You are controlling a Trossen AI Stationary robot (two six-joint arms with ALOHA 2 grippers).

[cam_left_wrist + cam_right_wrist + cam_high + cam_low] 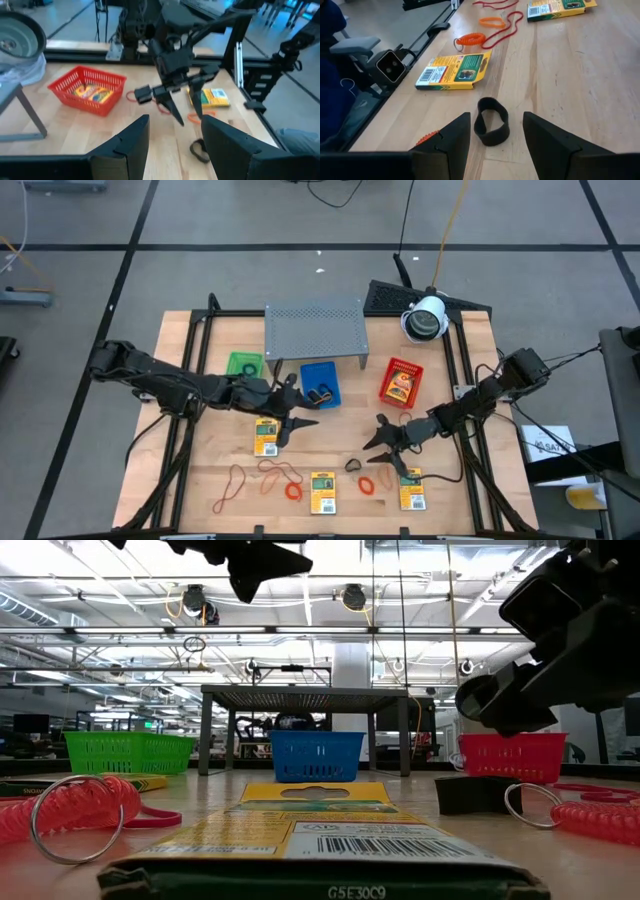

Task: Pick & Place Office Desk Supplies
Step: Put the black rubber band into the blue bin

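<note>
Your right gripper [385, 442] hangs with its jaws apart and empty just above the dark band loop [491, 121] lying flat on the table [200, 480], while your left gripper [292, 418], jaws also apart, hovers beside a yellow packet [265, 437].

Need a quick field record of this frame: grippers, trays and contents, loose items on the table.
left gripper: open, empty, above the table near a yellow packet
right gripper: open, empty, hovering beside the dark band loop
green tray: holds a dark ring
blue tray: holds dark clips
red tray: holds a yellow-orange packet
grey shelf: behind the trays, top bare
loose on the table: three yellow packets, red rubber-band loops, orange coil, orange ring
</note>
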